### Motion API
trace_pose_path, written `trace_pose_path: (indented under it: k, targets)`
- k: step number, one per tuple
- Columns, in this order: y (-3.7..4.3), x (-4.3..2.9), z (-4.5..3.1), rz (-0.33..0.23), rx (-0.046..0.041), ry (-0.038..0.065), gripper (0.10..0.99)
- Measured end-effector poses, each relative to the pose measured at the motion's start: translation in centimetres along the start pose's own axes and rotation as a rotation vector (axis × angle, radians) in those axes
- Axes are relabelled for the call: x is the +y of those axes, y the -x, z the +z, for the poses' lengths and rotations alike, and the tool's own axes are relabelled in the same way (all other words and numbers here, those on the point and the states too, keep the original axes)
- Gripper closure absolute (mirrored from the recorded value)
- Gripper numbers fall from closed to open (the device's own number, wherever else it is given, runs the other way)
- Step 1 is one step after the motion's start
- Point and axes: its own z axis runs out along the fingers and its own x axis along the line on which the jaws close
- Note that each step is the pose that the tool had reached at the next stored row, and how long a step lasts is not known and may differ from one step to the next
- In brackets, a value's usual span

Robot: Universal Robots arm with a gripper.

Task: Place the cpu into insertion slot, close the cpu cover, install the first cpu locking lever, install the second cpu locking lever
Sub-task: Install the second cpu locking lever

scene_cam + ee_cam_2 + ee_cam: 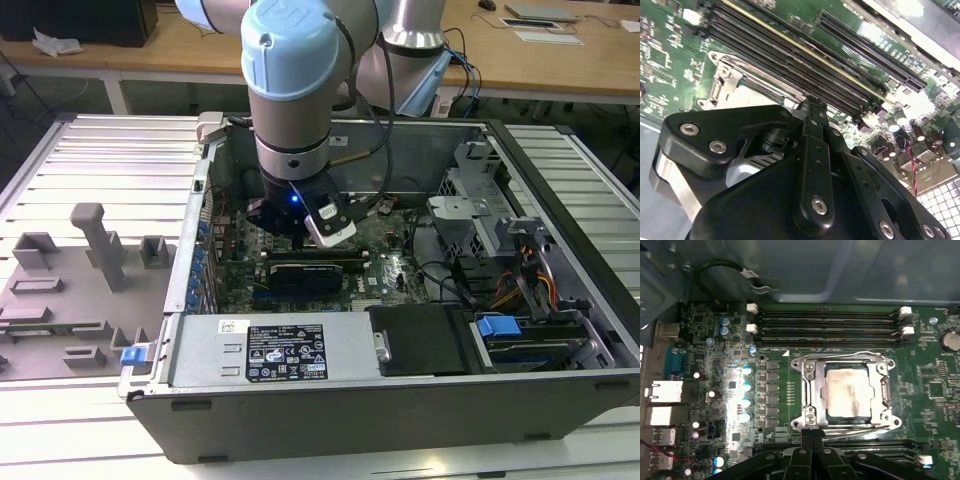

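The cpu [847, 392], a pale silver square, lies in the insertion slot [847, 419] on the green motherboard. The silver cpu cover [807, 385] lies flat around it, framing the chip. Thin metal lever rods [860, 429] run along the socket edge nearest my fingers. My gripper [812, 432] is shut, its black fingertips pressed together at that edge with nothing seen between them. In the second wrist view the gripper [812, 102] reaches toward the cover's corner [720, 75]. In the exterior view the arm [290, 100] hangs over the board inside the open computer case [560, 200].
Long black memory slots [830, 322] run along the far side of the socket, and more lie beside my fingers [790, 55]. Capacitors [746, 387] and rear ports [660, 390] flank the socket. A power supply [290, 350], drive cage [470, 220] and cables crowd the case. Outside it stands a grey fixture tray [80, 290].
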Motion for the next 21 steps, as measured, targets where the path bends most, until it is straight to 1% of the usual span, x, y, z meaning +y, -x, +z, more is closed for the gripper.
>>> trace_pose_path:
  k: [1,2,3,7,8,10,14,19,20,21]
  targets:
    - [-0.14,-0.03,0.07,0.0,0.0,0.002,0.98]
    - [-0.4,-0.08,0.24,0.0,-0.0001,0.007,0.98]
    - [-0.47,-0.11,0.37,0.001,0.0001,0.01,0.98]
    - [-0.51,-0.21,0.91,0.002,0.0001,0.025,0.98]
    - [-0.52,-0.23,1.0,0.002,0.0001,0.027,0.98]
    - [-0.52,-0.25,1.25,0.002,0.0001,0.028,0.98]
    - [-0.54,-0.16,1.49,0.002,0.0002,0.028,0.98]
    - [-0.55,-0.15,1.52,0.002,0.0002,0.028,0.98]
    - [-0.54,-0.14,1.47,0.002,0.0,0.028,0.98]
    - [-0.51,-0.03,1.01,0.002,-0.0002,0.029,0.98]
